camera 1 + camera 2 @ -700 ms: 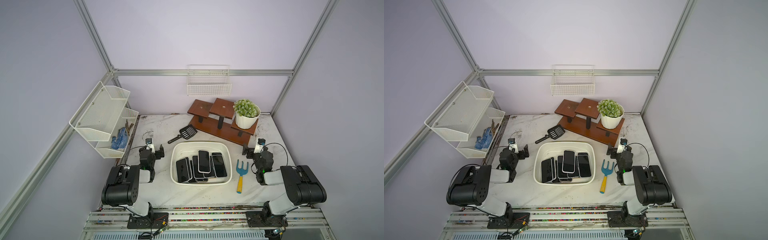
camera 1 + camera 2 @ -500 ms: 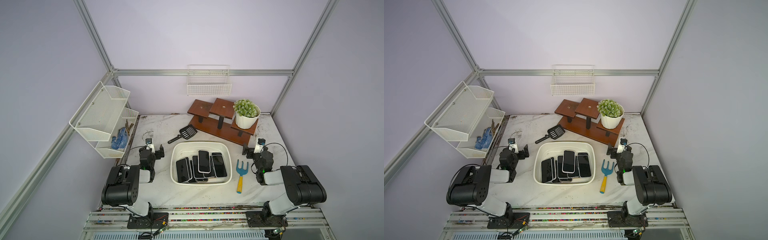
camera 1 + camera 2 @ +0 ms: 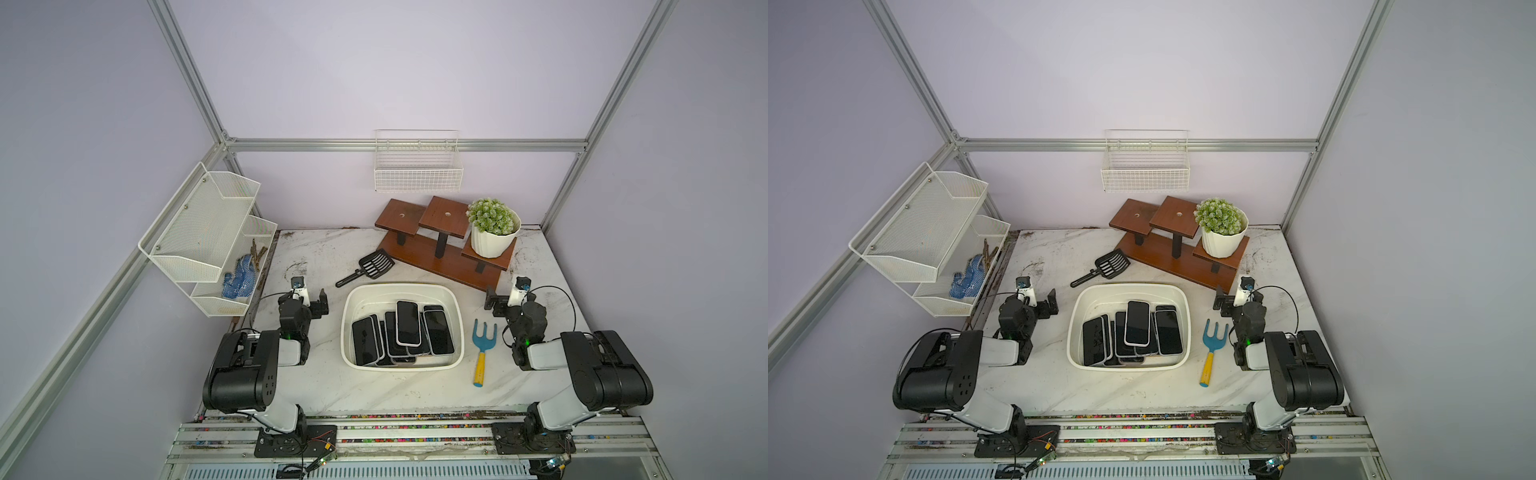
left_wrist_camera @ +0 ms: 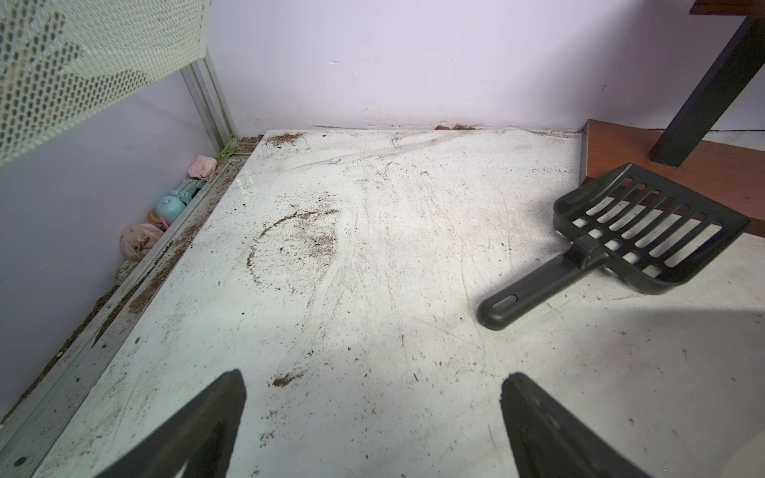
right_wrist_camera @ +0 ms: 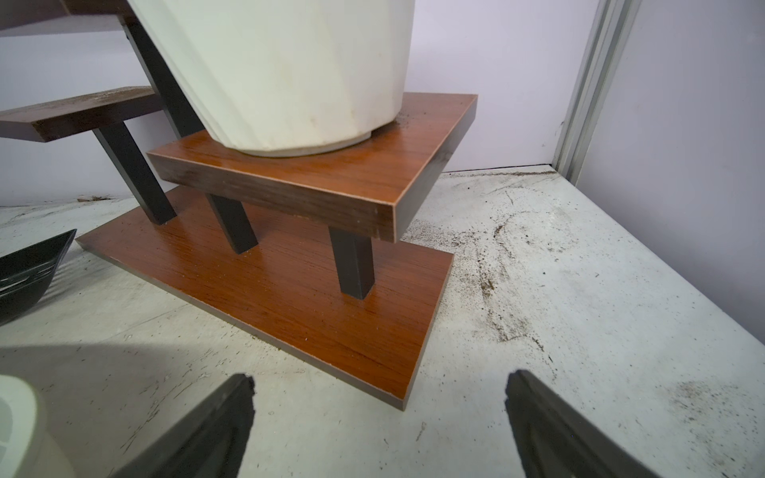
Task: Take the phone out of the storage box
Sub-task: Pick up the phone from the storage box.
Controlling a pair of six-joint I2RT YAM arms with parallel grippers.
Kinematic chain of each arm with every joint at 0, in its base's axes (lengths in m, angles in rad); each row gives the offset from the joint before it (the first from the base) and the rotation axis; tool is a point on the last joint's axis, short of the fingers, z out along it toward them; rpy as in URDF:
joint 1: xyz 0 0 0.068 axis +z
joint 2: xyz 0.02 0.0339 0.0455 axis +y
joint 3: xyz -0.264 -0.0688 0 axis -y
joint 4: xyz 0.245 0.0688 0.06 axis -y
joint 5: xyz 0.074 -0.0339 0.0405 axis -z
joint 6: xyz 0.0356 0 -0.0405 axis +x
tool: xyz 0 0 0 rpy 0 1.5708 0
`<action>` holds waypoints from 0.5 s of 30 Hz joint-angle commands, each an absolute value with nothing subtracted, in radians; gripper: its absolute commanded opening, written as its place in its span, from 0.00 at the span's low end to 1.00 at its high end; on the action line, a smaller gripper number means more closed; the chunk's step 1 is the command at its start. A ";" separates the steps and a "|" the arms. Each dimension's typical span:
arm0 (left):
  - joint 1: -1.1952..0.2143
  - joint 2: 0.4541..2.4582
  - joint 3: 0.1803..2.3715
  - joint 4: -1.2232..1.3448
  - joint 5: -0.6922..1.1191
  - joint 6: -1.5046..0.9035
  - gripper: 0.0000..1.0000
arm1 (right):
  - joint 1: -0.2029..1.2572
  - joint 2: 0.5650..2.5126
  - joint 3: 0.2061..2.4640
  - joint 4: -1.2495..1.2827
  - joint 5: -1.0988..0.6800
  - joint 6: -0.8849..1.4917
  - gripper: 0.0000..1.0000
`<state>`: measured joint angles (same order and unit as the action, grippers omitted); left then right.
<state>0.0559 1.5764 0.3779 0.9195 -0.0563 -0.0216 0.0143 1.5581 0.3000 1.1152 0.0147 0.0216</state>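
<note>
Wrist views, left gripper [image 4: 374, 374] spread wide, empty, right gripper [image 5: 381, 374] likewise, storage box [image 5: 18, 422] mostly cropped

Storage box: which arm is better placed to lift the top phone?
Right, narrowly: the top phone lies slightly toward that side of the storage box; both jaws stand open beside it.

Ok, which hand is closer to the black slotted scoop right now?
Left. The left hand sits close beside the black slotted scoop, near its handle; the right hand is across the storage box, by the wooden stand.
</note>
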 commanded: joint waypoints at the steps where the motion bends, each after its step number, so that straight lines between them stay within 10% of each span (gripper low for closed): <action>1: 0.051 1.574 0.371 0.963 -0.059 -0.009 1.00 | 0.023 1.550 0.295 1.144 0.115 0.054 1.00; 15: 0.034 1.289 0.693 0.037 -0.348 -0.304 1.00 | 0.021 1.130 0.732 0.000 0.232 0.271 1.00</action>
<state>0.0463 1.3502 0.6727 0.2829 -0.2760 -0.1883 0.0177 1.1557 0.6434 0.3607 0.2424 0.1955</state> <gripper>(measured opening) 0.996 0.999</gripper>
